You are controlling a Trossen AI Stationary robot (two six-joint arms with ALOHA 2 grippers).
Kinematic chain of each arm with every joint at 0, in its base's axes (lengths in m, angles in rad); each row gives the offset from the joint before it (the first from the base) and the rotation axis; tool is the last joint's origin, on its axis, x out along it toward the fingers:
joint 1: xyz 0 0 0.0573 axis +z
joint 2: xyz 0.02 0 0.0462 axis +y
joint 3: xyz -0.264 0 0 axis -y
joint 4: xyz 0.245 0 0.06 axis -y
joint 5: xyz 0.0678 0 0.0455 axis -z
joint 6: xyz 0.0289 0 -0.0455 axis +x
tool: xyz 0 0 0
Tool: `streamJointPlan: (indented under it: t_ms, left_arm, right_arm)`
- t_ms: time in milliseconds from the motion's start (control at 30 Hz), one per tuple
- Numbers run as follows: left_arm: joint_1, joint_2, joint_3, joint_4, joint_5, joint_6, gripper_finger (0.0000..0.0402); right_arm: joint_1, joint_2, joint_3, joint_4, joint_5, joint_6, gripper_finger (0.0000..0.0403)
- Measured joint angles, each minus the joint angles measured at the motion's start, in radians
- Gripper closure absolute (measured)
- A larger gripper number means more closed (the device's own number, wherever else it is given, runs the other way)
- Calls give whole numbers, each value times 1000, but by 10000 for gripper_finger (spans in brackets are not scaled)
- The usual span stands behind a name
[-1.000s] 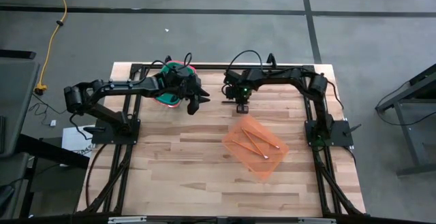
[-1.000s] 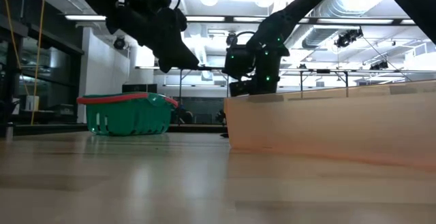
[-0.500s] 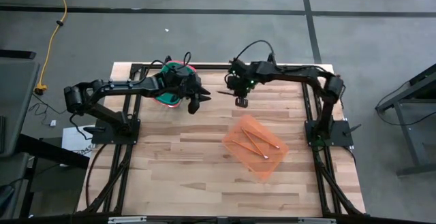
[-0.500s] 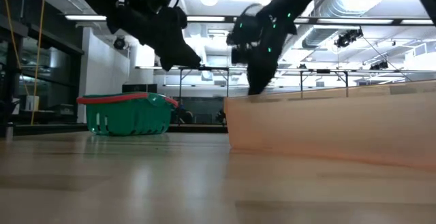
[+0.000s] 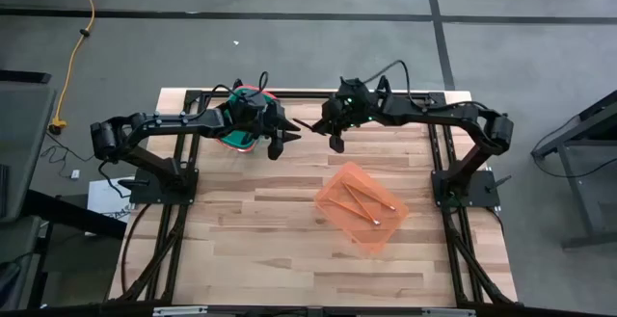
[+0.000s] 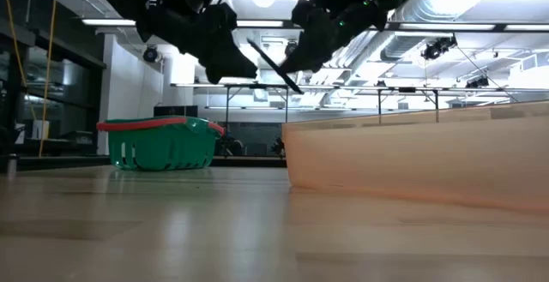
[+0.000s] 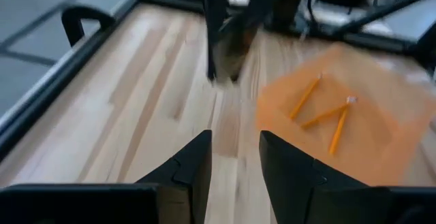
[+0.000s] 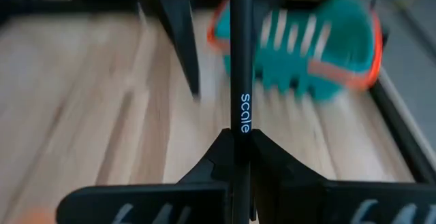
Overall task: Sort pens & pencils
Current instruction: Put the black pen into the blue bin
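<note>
My right gripper [image 5: 331,136] hovers above the far middle of the table, shut on a black pen [image 5: 310,124] that also shows in the low view [image 6: 274,66]. My left gripper [image 5: 277,142] hangs open just left of it, beside the green basket [image 5: 243,127], with the pen's free end pointing toward it. Three orange-yellow pencils [image 5: 359,203] lie flat in the orange tray [image 5: 386,230]; they are also in the left wrist view [image 7: 325,114]. No other pens are in view. My right gripper pinches the pen between its two fingers [image 8: 219,157], on the shaft just below the printed word [image 8: 240,134]. The long free part of the pen juts out ahead of the fingers. The pen is lifted clear of the table and tilted [image 6: 274,66].
The green basket with a red rim [image 6: 159,143] stands at the table's far edge, left of centre. The orange tray [image 6: 412,158] sits right of centre. Bare wood [image 5: 251,230] spreads across the near and left parts. Black frame rails run along the table's sides.
My right gripper has risen from just beyond the tray's far corner and swung toward the table's left and far edge, nearing the left gripper. It has tipped from pointing down to slanting, and the pen now points toward the basket.
</note>
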Motion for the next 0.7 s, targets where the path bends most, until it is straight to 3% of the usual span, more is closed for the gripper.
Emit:
streamJointPlan:
  t_ms: [167,500,700]
  left_arm:
    - [0,0,0,82,-1,-13,272]
    - [-29,14,0,186,15,47,174]
    - [-57,54,0,281,-24,44,174]
  right_arm:
    - [22,-37,-127,304,-6,79,397]
    - [53,-73,-285,751,40,142,397]
    - [77,-74,-314,887,102,132,396]
